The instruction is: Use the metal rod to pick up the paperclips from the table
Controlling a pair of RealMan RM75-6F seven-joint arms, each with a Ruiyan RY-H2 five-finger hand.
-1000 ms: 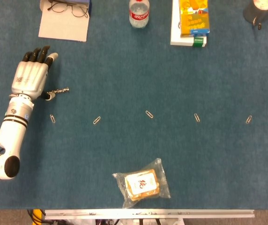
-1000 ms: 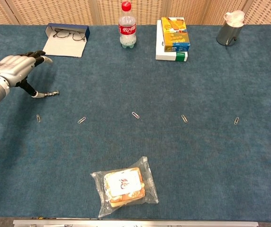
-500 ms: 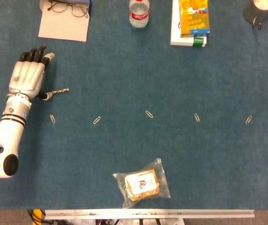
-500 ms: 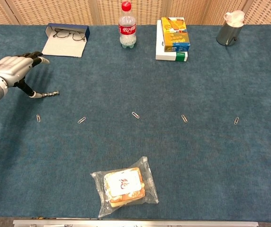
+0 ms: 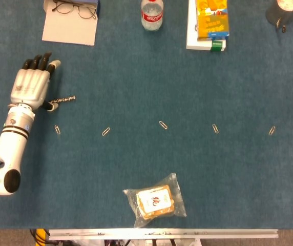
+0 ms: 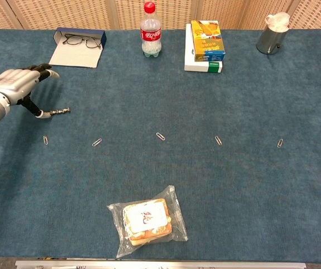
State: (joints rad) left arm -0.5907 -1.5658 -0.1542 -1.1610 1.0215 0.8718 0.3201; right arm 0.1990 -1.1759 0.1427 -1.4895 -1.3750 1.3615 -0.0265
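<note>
My left hand (image 5: 32,84) sits at the table's left side, fingers stretched forward and apart, thumb down at the near end of the rod (image 5: 63,99). The rod lies flat on the cloth (image 6: 233,185), tip pointing right. I cannot tell whether my thumb pinches it or only touches it; the chest view (image 6: 15,84) shows a white fingertip at the rod's end (image 6: 56,111), nothing clearer. My right hand is in neither view.

Change over the last second: tiny. My hand drifted slightly left, then eased back a little; the rod has barely moved. So no lift yet, and I judge the grasp is still being settled.

Five clips lie in a row across the table, all untouched: the nearest (image 5: 58,129) just below the rod, then (image 5: 106,131), (image 5: 163,124), (image 5: 215,128) and the far one (image 5: 272,130) well to the right. Task is at its start, nothing collected.

Also there: glasses (image 5: 74,8), bottle (image 5: 151,14), boxes (image 5: 208,24), cup (image 5: 281,13), snack bag (image 5: 155,201).
</note>
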